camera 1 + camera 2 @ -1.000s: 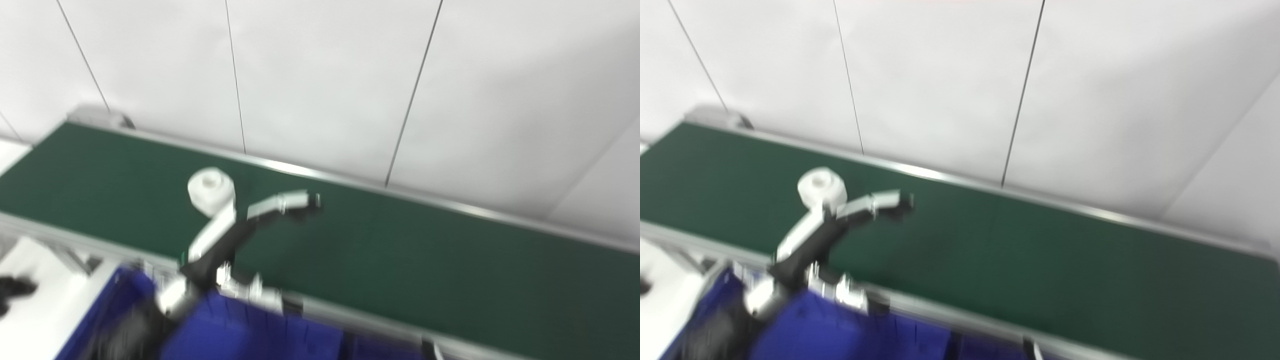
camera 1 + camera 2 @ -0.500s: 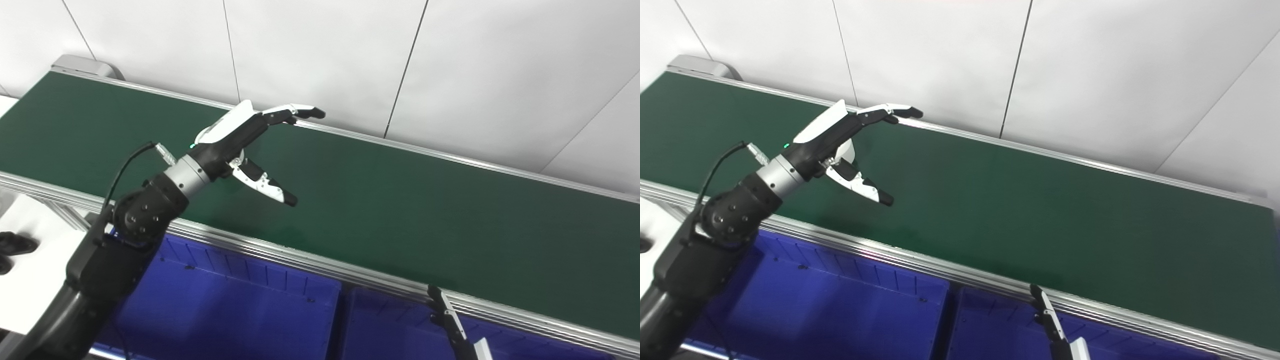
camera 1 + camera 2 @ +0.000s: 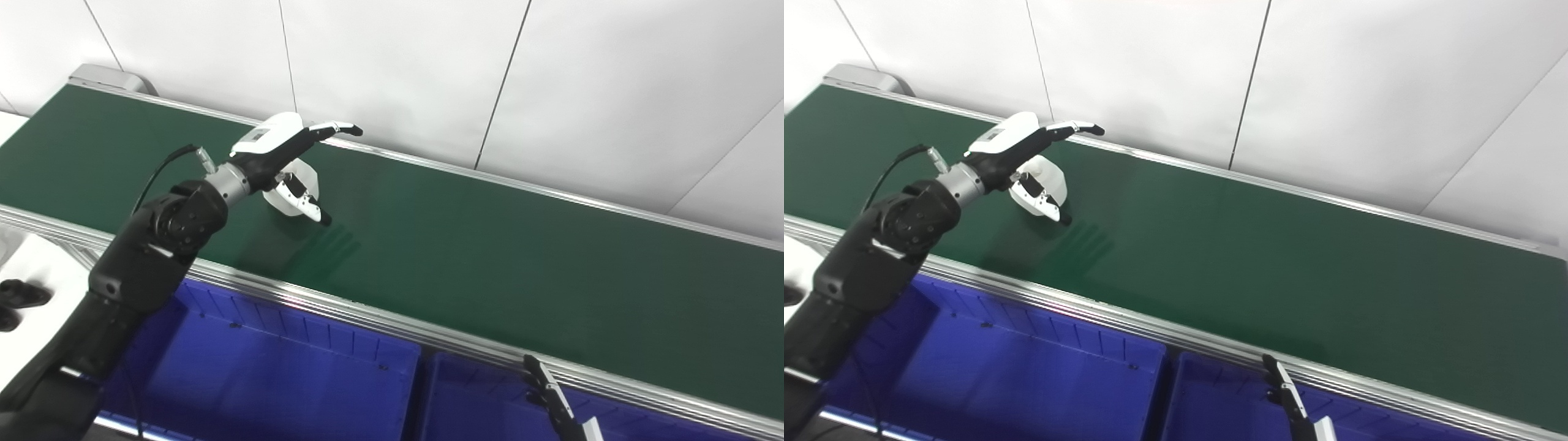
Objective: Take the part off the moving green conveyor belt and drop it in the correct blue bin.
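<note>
1. The left hand (image 3: 288, 160) reaches out over the green conveyor belt (image 3: 490, 245), at about 10 o'clock in both eye views. Its fingers (image 3: 334, 129) are stretched toward the far rail and its thumb (image 3: 304, 204) is angled down toward the belt, so the hand is partly open and grips nothing.

2. The white part (image 3: 301, 184), a short roll-like cylinder, lies on the belt inside the gap between fingers and thumb. Whether either touches it cannot be told. Judged from this pose, the hand straddles the part so that closing would catch it from both sides as the belt carries it along.

3. The wrist sits low and tilted, which seems meant to bring the thumb down beside the part while the fingers arch over it.

4. Two blue bins wait just under the near rail: the left blue bin (image 3: 269, 380) at 7 o'clock, directly below the working arm, and the right blue bin (image 3: 484, 404) at 5 o'clock. Their place beside the belt keeps the carry short.

5. Of the right hand (image 3: 1292, 398) only slim fingertips show at 5 o'clock, near the rail; it is open. It appears to wait.

6. The grasp is not yet made; closing comes next.
</note>
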Controlling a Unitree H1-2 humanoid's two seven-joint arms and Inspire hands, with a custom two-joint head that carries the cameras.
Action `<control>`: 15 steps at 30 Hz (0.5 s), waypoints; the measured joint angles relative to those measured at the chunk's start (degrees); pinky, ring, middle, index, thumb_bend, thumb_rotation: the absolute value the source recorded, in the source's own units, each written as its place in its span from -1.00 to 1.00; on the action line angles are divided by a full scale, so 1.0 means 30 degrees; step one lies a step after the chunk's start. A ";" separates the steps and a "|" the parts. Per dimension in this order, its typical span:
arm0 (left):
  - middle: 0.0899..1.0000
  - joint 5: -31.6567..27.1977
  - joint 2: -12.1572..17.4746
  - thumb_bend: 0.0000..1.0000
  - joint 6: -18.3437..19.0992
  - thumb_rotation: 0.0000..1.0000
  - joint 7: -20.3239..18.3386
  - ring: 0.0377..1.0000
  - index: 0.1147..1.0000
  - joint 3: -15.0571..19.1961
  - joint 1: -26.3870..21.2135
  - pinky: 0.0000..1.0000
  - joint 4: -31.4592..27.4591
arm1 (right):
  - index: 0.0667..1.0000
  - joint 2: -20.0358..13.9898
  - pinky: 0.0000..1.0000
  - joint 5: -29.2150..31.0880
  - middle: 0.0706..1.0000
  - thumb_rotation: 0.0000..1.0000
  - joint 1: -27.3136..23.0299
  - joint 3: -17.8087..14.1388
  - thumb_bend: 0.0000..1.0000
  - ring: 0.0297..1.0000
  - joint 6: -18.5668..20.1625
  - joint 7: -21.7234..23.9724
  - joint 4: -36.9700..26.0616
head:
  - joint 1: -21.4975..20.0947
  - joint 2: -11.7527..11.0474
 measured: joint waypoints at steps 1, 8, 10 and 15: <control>0.74 0.0442 0.0111 0.92 -0.0201 -0.90 0.0263 0.77 0.66 -0.0136 -0.0205 0.84 0.0369 | 0.87 0.0002 0.65 -0.0006 0.84 -0.35 -0.0052 0.0005 0.82 0.78 -0.0019 0.0001 0.0009 | 0.0000 -0.0030; 0.86 0.2583 0.0522 1.00 -0.0863 -0.84 0.1698 0.91 0.64 -0.0885 -0.0774 0.96 0.2234 | 0.86 0.0021 0.66 0.0128 0.83 -0.34 -0.0237 0.0026 0.84 0.79 -0.0192 -0.0018 0.0304 | 0.0088 -0.0176; 0.96 0.3272 0.0532 1.00 -0.0854 -0.77 0.1792 0.98 0.67 -0.1299 -0.0893 0.99 0.2534 | 0.87 0.0017 0.68 0.0127 0.84 -0.33 -0.0236 0.0025 0.84 0.80 -0.0195 -0.0055 0.0496 | 0.0117 -0.0206; 1.00 0.4593 0.0560 1.00 -0.0767 -0.78 0.1841 1.00 0.69 -0.2046 -0.1217 1.00 0.3224 | 0.87 0.0014 0.68 0.0139 0.84 -0.32 -0.0241 0.0045 0.84 0.79 -0.0196 -0.0053 0.0543 | 0.0117 -0.0293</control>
